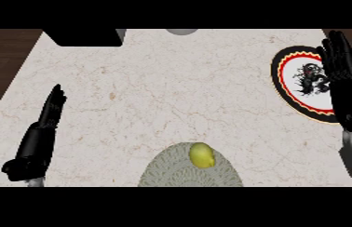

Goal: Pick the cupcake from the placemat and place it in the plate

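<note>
A small yellow cupcake point(201, 155) sits on a round grey woven placemat point(168, 172) at the bottom centre of the head view. The plate point(292, 79), white with a red and black rim and a black figure in its middle, lies at the right edge of the counter. My right hand point(339, 68) is open, fingers straight, stretched over the plate's right part and hiding it. My left hand point(43, 128) is open at the left edge, fingers straight and pointing away, far from the cupcake. Neither hand holds anything.
The counter is pale marble with dark wood showing at its far left point(12, 49). A black box-like object point(86, 36) stands at the back left, and a grey round thing point(181, 31) peeks in at the back centre.
</note>
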{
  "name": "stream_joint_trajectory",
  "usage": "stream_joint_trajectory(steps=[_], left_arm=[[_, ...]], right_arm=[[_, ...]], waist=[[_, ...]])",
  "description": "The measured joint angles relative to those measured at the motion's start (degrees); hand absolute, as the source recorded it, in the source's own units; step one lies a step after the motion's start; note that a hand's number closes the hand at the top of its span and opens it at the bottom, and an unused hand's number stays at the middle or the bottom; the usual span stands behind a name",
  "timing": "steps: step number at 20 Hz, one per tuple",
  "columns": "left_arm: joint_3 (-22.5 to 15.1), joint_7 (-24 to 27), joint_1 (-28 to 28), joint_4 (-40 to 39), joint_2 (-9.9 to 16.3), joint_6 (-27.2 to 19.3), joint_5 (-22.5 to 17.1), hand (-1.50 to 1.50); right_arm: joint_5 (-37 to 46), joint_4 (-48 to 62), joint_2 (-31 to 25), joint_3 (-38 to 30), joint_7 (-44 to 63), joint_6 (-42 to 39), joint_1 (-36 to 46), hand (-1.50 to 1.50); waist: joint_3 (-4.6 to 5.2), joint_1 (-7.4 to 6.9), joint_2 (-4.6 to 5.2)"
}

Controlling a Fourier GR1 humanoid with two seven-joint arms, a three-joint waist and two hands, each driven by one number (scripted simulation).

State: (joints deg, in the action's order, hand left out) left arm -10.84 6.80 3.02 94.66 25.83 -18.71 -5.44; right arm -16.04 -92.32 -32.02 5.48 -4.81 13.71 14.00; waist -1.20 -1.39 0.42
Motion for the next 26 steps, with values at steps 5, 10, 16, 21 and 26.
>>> stream_joint_trajectory(steps=[5, 10, 16, 21, 26], left_arm=[[0.5, -3.5, -2.2, -2.6, -0.5, 1.8, -2.3, 0.00], [-0.1, -8.4, -3.6, -5.3, -2.0, 3.6, -5.3, 0.00], [1.5, -12.6, -8.5, -10.0, -3.0, 5.5, -8.0, 0.00], [3.0, -14.4, -10.5, -11.7, -2.8, 7.4, -8.8, 0.00], [4.7, -13.7, -12.1, -14.7, -3.0, 9.7, -8.5, 0.00]], right_arm=[[-5.6, -1.7, 5.8, 10.1, 1.0, -10.8, -0.5, 1.50], [2.3, -2.9, 6.1, 18.8, -3.7, -13.6, -1.9, -1.50], [4.4, 2.3, 9.5, 27.1, -17.6, -19.6, -12.8, -1.50], [12.6, 1.9, 5.2, 31.0, -22.6, -21.8, -15.6, -1.50], [18.6, -2.3, 2.6, 32.1, -19.4, -22.5, -16.3, -1.50]], waist=[[0.79, -0.20, 0.27], [1.33, 0.72, -0.21], [1.15, 1.87, -0.17], [1.18, 1.80, -0.38], [1.22, 1.74, -0.44]])
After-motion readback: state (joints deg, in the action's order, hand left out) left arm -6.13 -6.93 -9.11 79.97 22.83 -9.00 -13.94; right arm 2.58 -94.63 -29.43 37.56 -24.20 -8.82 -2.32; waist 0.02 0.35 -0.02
